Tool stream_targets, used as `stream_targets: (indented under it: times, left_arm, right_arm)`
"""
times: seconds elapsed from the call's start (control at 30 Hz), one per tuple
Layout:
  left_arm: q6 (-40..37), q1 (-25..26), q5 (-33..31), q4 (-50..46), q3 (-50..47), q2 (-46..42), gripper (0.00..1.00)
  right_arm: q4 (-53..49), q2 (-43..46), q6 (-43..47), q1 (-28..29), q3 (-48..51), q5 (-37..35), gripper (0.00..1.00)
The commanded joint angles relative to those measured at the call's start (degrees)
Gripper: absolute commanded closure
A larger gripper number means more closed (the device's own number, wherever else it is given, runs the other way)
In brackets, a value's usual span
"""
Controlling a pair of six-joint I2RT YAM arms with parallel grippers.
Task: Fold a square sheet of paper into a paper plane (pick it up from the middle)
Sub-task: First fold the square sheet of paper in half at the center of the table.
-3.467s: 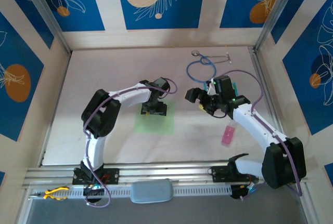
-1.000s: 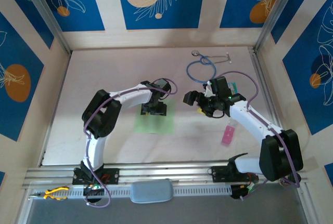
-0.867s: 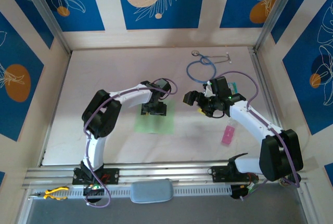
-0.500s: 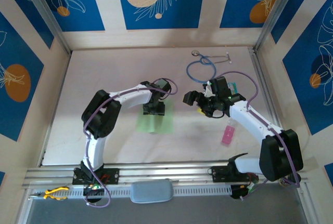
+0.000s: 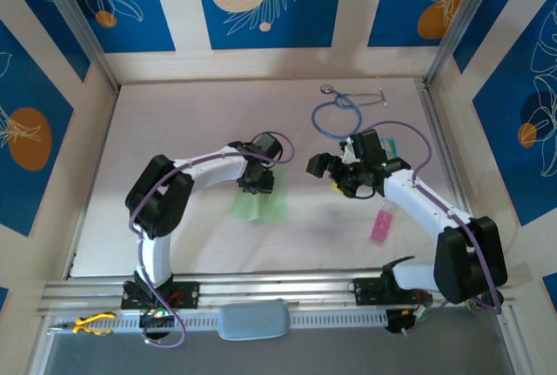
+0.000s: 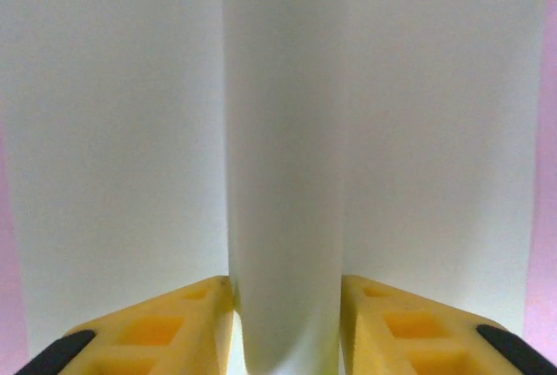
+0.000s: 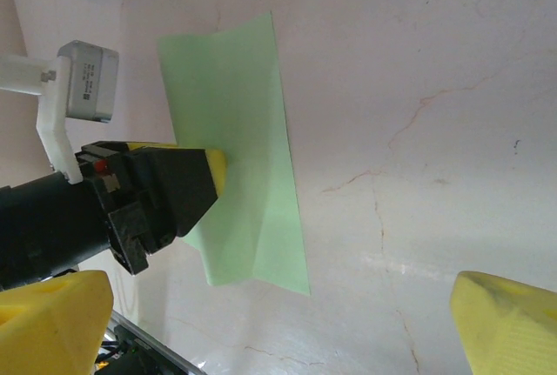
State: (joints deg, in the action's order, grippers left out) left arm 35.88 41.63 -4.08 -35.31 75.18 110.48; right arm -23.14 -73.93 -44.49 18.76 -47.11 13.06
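Because it is only one thin leaf of light-green paper, the square sheet of paper (image 5: 261, 205) will weigh almost nothing and will bend at the smallest push. It has no stiffness of its own and lies mostly flat on the smooth tabletop (image 5: 174, 131). An edge is therefore hard to get under, and I judge that the sheet slides easily.

The sheet lies to the left of the stethoscope (image 5: 338, 117) and nearer to the arm bases than it, well apart from it. The left pincer (image 6: 285, 292) stands over the middle of the sheet, on the same side of the stethoscope. In the left wrist view its yellow fingers (image 6: 187, 318) are drawn partly together on both sides of a raised ridge of paper and touch it. So the pincer grips the sheet by this ridge, though the ridge is rounded and not pressed flat. In the right wrist view the sheet buckles beside the pincer.

The middle seems the correct place to hold, since the two halves can hang evenly from the ridge. A hard squeeze there would leave a crease, and a weak one may let the paper slip out.

The right pincer (image 7: 278, 318) is wide open and holds nothing. It hangs nearer to the bases than the stethoscope, between the stethoscope and the sheet.
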Motion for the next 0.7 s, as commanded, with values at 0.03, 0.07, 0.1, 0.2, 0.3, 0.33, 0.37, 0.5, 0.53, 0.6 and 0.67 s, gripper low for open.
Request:
stream_targets:
  times: [0.03,0.07,0.1,0.2,0.3,0.33,0.37,0.5,0.53,0.6,0.67]
  left_arm:
    - [-1.0,0.7,1.7,2.1,-1.0,-2.8,0.69]
    - [-0.9,0.7,2.0,2.3,-1.0,-3.2,0.69]
    - [-0.9,0.8,2.5,2.6,-1.2,-3.5,0.69]
    - [-0.7,0.7,4.0,3.4,-1.4,-5.1,0.7]
    - [-0.6,0.3,7.8,5.0,-1.7,-6.8,0.7]
    - [-0.8,-0.1,9.8,5.8,-1.9,-7.4,0.7]
    - [-0.8,-0.5,11.8,6.6,-2.1,-8.0,0.7]
    - [0.4,-2.3,18.5,10.3,-3.8,-10.4,0.7]
    - [1.1,-3.1,20.6,11.8,-4.8,-11.0,0.7]
    - [2.7,-4.3,24.2,14.8,-6.5,-12.0,0.7]
    - [4.3,-5.5,27.4,17.9,-8.3,-12.8,0.7]
  right_arm:
    - [-0.1,1.7,-0.8,0.3,0.5,0.2,0.0]
    - [-0.1,1.7,-0.7,0.3,0.5,0.1,0.0]
    - [-0.1,1.7,-0.8,0.3,0.5,0.0,0.0]
    - [-0.1,1.7,-0.9,0.2,0.5,-0.4,0.0]
    - [-0.2,1.8,-1.2,0.1,0.7,-0.9,0.0]
    - [-0.2,1.8,-1.4,0.0,0.8,-1.1,0.0]
    - [-0.4,2.0,-1.9,0.0,0.9,-1.8,0.01]
    - [1.0,3.3,-3.4,-0.1,2.0,-3.3,0.01]
    - [1.7,3.6,-3.5,-0.1,2.2,-3.3,0.01]
    - [2.5,3.6,-3.7,-0.1,2.4,-2.7,0.01]
    - [2.9,3.4,-3.7,-0.1,2.1,-1.8,0.01]
